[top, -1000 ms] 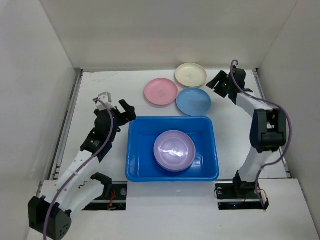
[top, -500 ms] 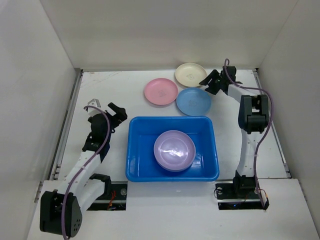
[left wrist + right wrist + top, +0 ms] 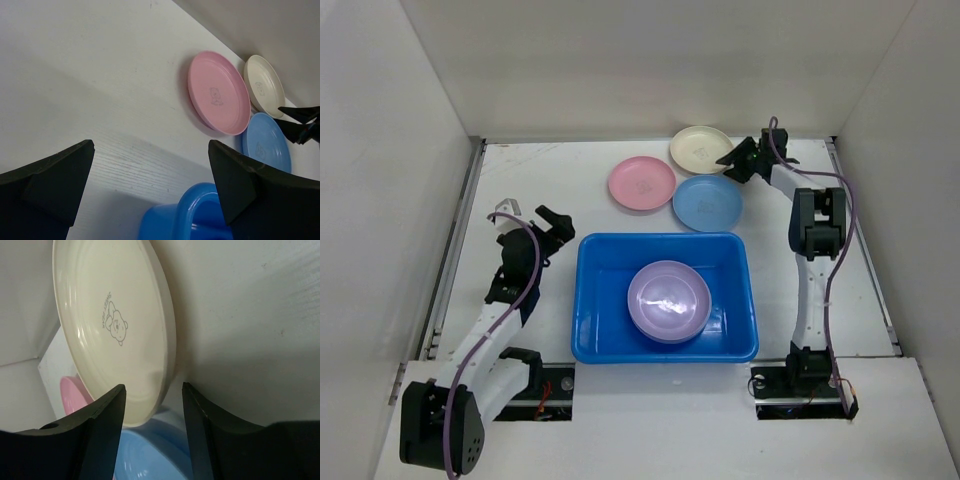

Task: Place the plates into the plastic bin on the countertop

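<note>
**Here, the right end effector sits astride the cream plate's rim**

The tabletop (image 3: 550,172) is flat, plain white and matte. It is boxed in by white walls (image 3: 660,70) at the back and on both sides, and a metal strip (image 3: 460,235) runs along its left edge.

The right end effector (image 3: 152,390) is low at the far right. Its fingers are half spread, one over the cream plate (image 3: 110,330) and one outside the rim. I cannot tell whether either finger touches the plate. The light blue plate (image 3: 707,202) lies just beside it, toward the arm bases, and the pink plate (image 3: 642,183) lies further to its left. The plastic bin (image 3: 660,238) lies well back toward the bases, with a lilac plate (image 3: 668,300) in its middle. Only a narrow band of surface separates this end effector from the right wall.

The left end effector (image 3: 151,150) is spread wide and holds nothing. The bin's far-left corner is just to its right. A broad stretch of white surface lies ahead of it and to its left, reaching the strip and the back wall
</note>
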`<state>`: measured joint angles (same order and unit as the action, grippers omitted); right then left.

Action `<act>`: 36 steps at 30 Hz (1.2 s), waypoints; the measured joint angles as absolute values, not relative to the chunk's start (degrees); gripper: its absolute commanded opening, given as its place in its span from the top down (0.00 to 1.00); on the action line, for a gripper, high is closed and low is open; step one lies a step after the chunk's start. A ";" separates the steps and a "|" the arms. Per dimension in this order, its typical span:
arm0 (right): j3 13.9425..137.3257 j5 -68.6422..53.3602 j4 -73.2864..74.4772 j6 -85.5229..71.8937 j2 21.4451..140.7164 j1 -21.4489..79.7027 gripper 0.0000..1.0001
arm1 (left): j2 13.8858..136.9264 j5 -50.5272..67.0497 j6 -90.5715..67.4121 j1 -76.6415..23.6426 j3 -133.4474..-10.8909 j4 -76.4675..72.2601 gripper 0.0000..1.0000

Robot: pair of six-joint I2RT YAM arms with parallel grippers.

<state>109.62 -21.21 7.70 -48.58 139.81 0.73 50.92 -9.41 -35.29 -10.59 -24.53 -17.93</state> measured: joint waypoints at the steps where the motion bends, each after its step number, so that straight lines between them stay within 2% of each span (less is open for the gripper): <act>1: 110.30 -21.21 7.88 -49.12 140.29 0.73 0.51 | 50.92 -9.41 -35.29 -10.57 -24.36 -18.04 0.00; 8: 111.83 -20.80 8.91 -52.34 142.06 0.73 0.80 | 50.92 -8.99 -35.48 -10.46 -23.94 -18.20 0.00; 14: 112.16 -20.36 9.41 -54.28 142.54 0.73 1.00 | 50.92 -8.97 -35.55 -10.41 -23.92 -18.22 0.00; 21: 110.37 -20.49 7.46 -55.31 142.12 0.73 1.00 | 50.92 -8.29 -35.83 -10.39 -23.64 -18.37 0.00; 36: 87.11 -22.74 -5.80 -58.76 125.89 -0.56 1.00 | 50.94 -7.94 -36.12 -10.35 -22.83 -19.22 0.00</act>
<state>87.11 -22.74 -5.80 -58.76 125.89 -0.56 50.94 -7.94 -36.12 -10.35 -22.83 -19.22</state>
